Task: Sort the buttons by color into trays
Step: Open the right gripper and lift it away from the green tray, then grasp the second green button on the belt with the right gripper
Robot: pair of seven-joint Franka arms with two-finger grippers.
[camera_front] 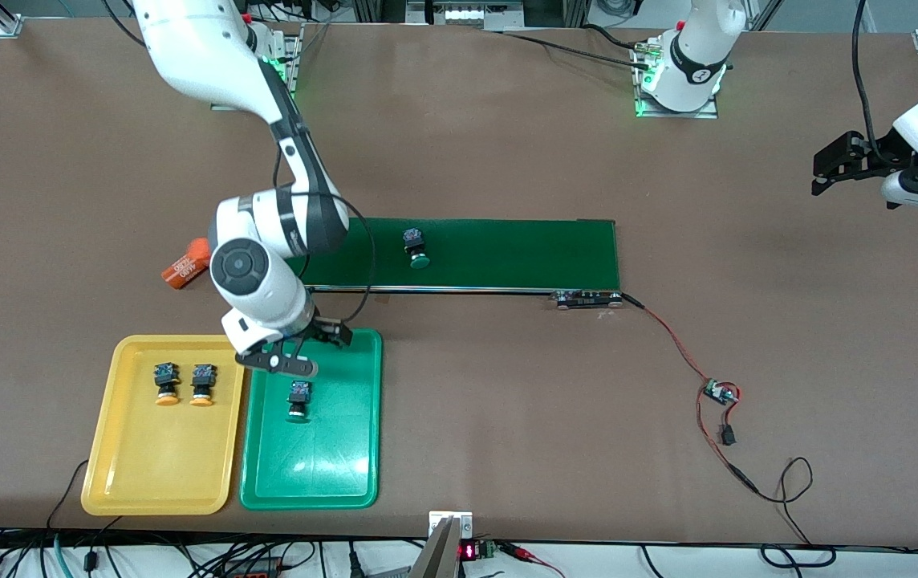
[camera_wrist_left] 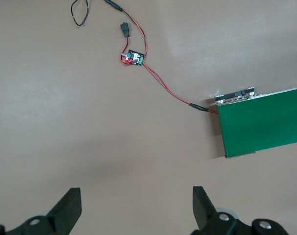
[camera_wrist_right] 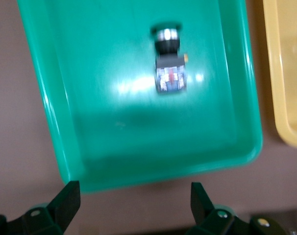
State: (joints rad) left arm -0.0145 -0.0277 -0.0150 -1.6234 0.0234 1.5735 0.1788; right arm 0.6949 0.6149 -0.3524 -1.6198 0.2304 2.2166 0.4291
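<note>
2 yellow-capped buttons [camera_front: 184, 384] lay in yellow tray [camera_front: 130, 474]; 1 green-capped button [camera_front: 298, 398] in green tray [camera_front: 347, 474]. Last green button [camera_front: 416, 247] remained on belt [camera_front: 523, 253], farther from front camera. Right gripper [camera_front: 298, 353] over green tray, fingers apart, empty. Left gripper [camera_front: 832, 170] waited over left arm's table end, fingers apart.

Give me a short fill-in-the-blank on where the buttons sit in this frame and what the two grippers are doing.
1. The yellow tray holds ____ yellow-capped buttons.
2. One green-capped button lies in the green tray; the other green-capped button lies on the dark-green ____.
3. The right gripper, fingers ____, hangs over the green tray.
4. The left gripper, also open, waits over bare ____.

Missing words: two; belt; open; table
</note>
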